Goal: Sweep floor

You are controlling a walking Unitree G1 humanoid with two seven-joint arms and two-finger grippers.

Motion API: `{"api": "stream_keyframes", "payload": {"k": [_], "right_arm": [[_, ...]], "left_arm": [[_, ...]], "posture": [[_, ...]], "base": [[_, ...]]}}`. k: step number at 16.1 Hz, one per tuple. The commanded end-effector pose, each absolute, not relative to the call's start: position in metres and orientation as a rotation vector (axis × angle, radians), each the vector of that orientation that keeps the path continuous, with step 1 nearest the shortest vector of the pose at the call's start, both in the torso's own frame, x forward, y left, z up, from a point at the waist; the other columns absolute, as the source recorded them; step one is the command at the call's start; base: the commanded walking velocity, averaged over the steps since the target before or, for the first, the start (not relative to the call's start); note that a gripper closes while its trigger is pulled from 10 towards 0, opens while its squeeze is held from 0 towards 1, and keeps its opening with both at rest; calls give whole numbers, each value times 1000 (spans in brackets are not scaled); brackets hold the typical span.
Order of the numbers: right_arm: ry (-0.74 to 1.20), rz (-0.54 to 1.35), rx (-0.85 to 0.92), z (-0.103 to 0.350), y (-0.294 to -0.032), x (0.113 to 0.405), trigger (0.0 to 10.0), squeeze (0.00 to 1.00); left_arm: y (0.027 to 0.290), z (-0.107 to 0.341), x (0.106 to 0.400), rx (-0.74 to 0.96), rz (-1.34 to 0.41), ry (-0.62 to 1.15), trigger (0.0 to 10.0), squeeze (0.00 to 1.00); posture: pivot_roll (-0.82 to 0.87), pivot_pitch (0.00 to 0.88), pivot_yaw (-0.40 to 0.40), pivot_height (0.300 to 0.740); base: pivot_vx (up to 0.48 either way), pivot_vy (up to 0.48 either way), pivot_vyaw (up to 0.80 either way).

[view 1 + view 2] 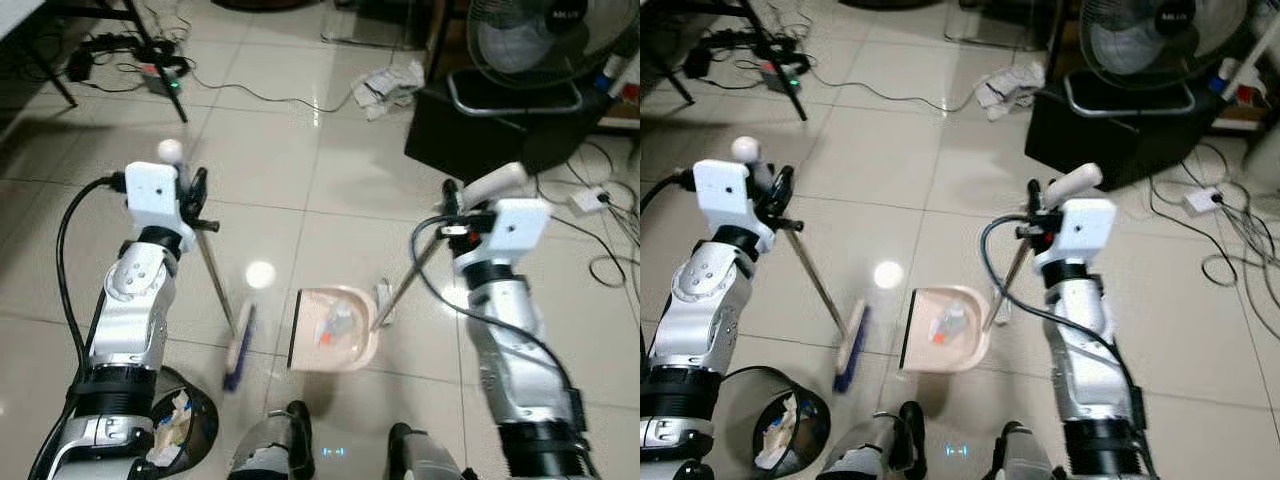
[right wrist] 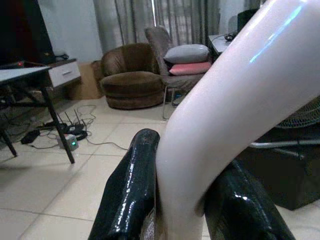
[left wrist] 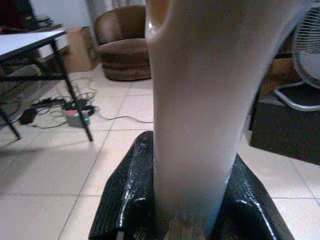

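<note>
Black claw fingers (image 3: 125, 200) pinch your broom's pale handle right at the lens in the left wrist view; right wrist view has the same setup, fingers (image 2: 131, 190) clamped on the dustpan's white grip. Head views give you what the wrists can't: the left claw (image 1: 194, 196) closed on the broom (image 1: 222, 290) up near its knobbed top, shaft slanting down toward the middle, brush head (image 1: 240, 347) on the tile floor (image 1: 300, 190) well below and inboard of the claw. Right claw (image 1: 452, 205) closed on the dustpan handle (image 1: 415, 270), which runs down to the pink dustpan (image 1: 335, 328) sitting flat on the floor just beside the brush head, small gap between. Bits of debris with something red (image 1: 328, 338) lie in the pan. Trash bin (image 1: 180, 425) with crumpled paper sits by your left arm. Crumpled rag or paper (image 1: 385, 88) lies far off near a black box (image 1: 480, 135) and fan (image 1: 540, 40). Wrist views add a brown armchair (image 2: 130, 82), a counter leg (image 3: 75, 105) and a power strip (image 3: 77, 116) with cables.
</note>
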State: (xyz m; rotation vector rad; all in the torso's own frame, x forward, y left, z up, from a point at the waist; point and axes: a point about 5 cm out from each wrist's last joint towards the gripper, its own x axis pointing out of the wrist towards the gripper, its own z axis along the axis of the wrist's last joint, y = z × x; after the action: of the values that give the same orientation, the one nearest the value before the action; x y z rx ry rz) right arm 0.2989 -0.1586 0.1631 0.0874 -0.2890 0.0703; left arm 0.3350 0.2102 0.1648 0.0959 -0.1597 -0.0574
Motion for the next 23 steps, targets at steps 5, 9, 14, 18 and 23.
{"api": "stream_keyframes", "payload": {"k": [5, 9, 14, 18, 23], "right_arm": [[-343, 62, 132, 217, -163, 299, 10000, 0], [-354, 83, 131, 242, -158, 301, 10000, 0], [-347, 143, 167, 262, -143, 298, 10000, 0], [-332, 189, 167, 269, -127, 297, 10000, 0], [-377, 202, 209, 290, -123, 300, 10000, 0]], "left_arm": [[179, 135, 316, 123, -118, -113, 10000, 0], [175, 118, 301, 156, -131, -72, 10000, 0], [178, 106, 280, 180, -108, -39, 10000, 0], [181, 102, 272, 211, -107, -27, 10000, 0], [183, 100, 267, 246, -104, 4, 10000, 0]], "posture": [[-18, 92, 102, 740], [-24, 74, 102, 740], [-20, 58, 94, 740], [-11, 62, 89, 740], [-3, 64, 82, 740]], "base": [[0, 0, 0], [0, -316, 0], [0, -362, 0], [0, -178, 600], [0, 0, 800]]}}
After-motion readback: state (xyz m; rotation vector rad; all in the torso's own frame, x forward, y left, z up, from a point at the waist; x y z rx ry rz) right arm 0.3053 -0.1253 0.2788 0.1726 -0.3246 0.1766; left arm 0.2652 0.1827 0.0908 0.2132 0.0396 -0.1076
